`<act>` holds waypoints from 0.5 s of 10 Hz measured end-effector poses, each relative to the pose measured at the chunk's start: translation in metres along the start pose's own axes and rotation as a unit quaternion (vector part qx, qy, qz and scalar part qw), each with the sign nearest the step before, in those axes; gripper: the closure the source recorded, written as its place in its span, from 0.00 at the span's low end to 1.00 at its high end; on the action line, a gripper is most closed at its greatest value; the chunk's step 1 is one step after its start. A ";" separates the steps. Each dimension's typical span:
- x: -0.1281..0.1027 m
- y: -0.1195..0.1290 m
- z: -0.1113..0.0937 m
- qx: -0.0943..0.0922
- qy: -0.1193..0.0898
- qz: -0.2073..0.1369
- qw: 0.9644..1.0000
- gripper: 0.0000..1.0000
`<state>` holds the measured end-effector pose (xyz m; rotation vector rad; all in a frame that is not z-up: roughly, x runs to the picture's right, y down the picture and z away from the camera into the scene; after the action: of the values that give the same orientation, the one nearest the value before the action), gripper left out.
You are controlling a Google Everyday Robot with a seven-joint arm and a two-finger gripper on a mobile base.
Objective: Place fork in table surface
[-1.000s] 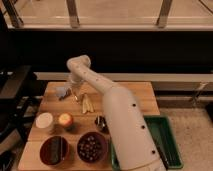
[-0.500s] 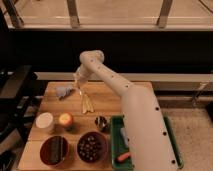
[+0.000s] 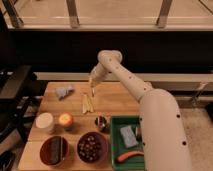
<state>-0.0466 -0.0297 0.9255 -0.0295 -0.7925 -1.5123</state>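
Note:
My gripper (image 3: 92,83) hangs over the back middle of the table surface (image 3: 115,100), a light-brown plank top, with the arm reaching in from the lower right. It is shut on the fork (image 3: 93,92), a slim dark piece that points down from the fingertips just above the wood. The fork's tip is just to the right of the far end of the pale sticks (image 3: 87,103); I cannot tell whether it touches the table.
A crumpled grey cloth (image 3: 64,91) lies at the back left. Near the front stand a white container (image 3: 44,122), an apple (image 3: 65,120), a small metal cup (image 3: 101,122) and two dark bowls (image 3: 54,150) (image 3: 92,147). A green tray (image 3: 116,150) holds a sponge and a carrot.
The gripper has moved right along the back of the table, from beside the cloth to above the sticks. The arm has swung off the tray, which now shows.

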 end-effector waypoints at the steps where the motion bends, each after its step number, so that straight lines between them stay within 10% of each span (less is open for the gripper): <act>1: -0.011 0.021 -0.006 -0.006 -0.004 0.023 1.000 1.00; 5: -0.039 0.060 -0.011 -0.013 -0.022 0.076 0.997 1.00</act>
<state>0.0168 0.0057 0.9260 -0.1408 -0.7882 -1.3812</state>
